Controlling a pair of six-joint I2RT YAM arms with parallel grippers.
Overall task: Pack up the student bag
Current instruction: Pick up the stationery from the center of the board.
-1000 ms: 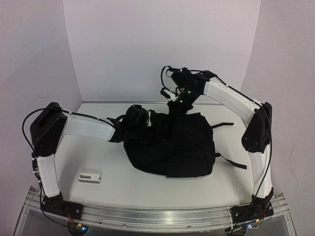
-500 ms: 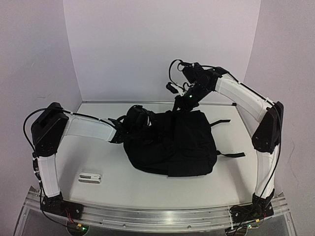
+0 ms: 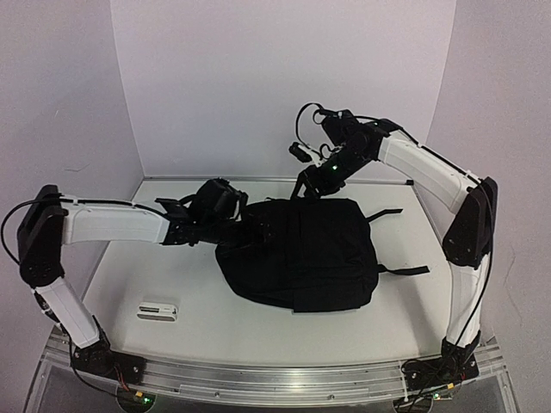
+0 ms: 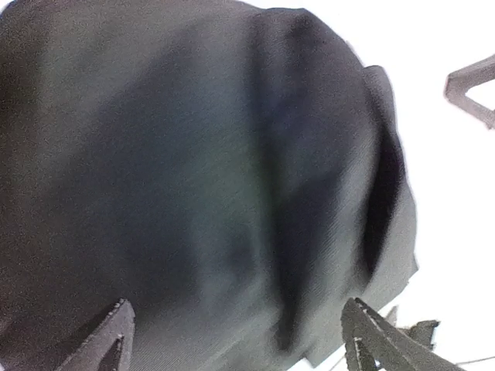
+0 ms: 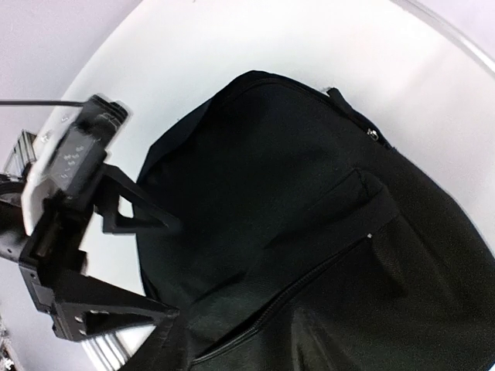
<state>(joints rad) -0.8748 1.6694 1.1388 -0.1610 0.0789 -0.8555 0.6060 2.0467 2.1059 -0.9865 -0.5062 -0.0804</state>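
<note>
- The left arm (image 3: 103,222), white with black joints, reaches from the near left corner across the white table (image 3: 172,267) towards the middle.
- A small flat white rectangular object with dark markings (image 3: 157,309) lies on the table near the front left, well apart from everything else.
- The left pincer (image 3: 244,225) sits at the left edge of the bag. In the left wrist view the left pincer (image 4: 236,344) has its two dark fingers (image 4: 108,340) spread wide. Black fabric fills the space ahead of them, and nothing is pinched. That view is blurred.
- The right wrist view shows the same: the left pincer (image 5: 176,267) is agape, with its fingertips right at the bag's rounded edge.
- The student bag (image 3: 301,254), a large black soft fabric backpack with a rounded outline, lies flat in the middle of the table, between the two arms.
- In the right wrist view the student bag (image 5: 309,201) shows a long zip line (image 5: 309,280) running across its panel and a small zip pull (image 5: 374,135) near its far edge.
- The right pincer (image 3: 307,185) hangs at the bag's far edge. I cannot tell whether it is spread or pressed together, nor whether it touches the fabric.
- Two black webbing straps (image 3: 405,270) trail from the bag's right side onto the table.
- The right arm (image 3: 430,172) rises from the near right corner and bends over towards the far middle.
</note>
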